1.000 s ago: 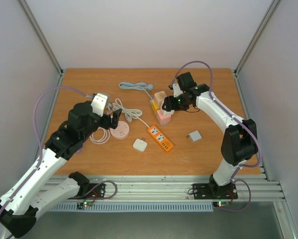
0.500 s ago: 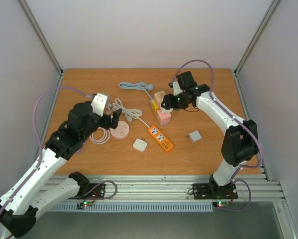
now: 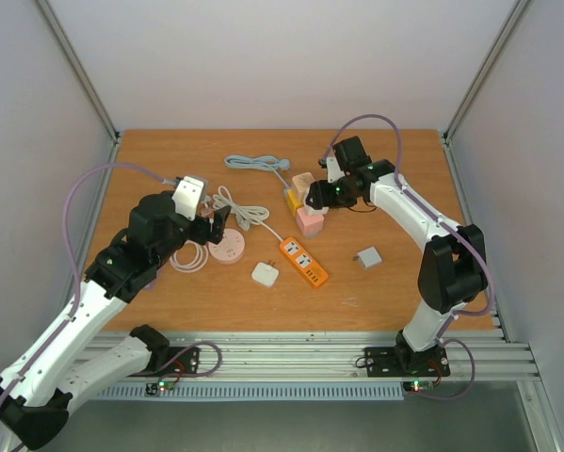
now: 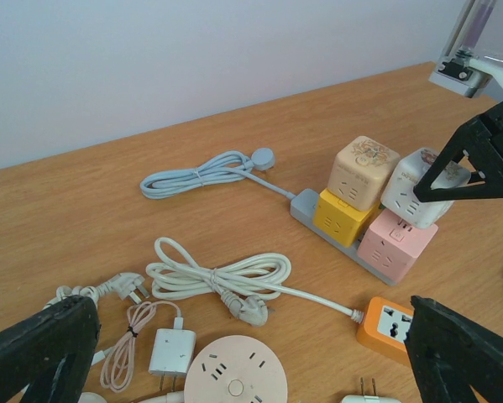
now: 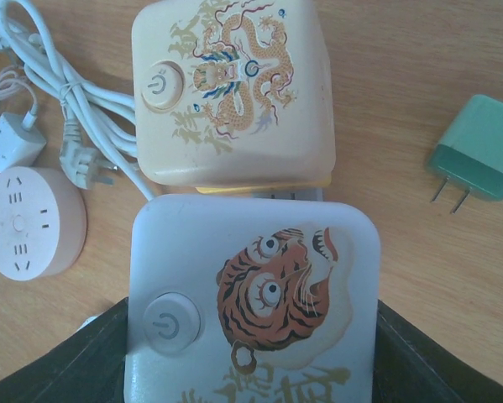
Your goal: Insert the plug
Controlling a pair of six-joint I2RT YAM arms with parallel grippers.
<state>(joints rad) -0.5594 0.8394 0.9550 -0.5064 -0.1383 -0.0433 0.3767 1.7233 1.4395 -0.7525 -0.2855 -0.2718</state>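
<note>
My right gripper (image 3: 317, 196) is shut on a white cube adapter with a tiger print (image 5: 255, 302), its dark fingers (image 5: 96, 357) on both sides. In the left wrist view the white cube (image 4: 415, 189) is tilted just over the pink cube (image 4: 394, 243) and beside the beige dragon cube (image 4: 364, 168). The pink cube and a yellow cube (image 4: 343, 217) sit on the grey power strip (image 4: 306, 204). I cannot tell whether the white cube touches the pink one. My left gripper (image 3: 216, 224) is open and empty above the round pink socket (image 4: 234, 374).
An orange power strip (image 3: 303, 261), a white charger (image 3: 265, 274) and a grey-green charger (image 3: 367, 257) lie in front. A coiled white cable with plug (image 4: 255, 311), a small white USB charger (image 4: 169, 351) and a blue-grey cable (image 4: 201, 175) lie at the left.
My right gripper with the white cube has shifted very slightly to the left. The left arm has not moved.
</note>
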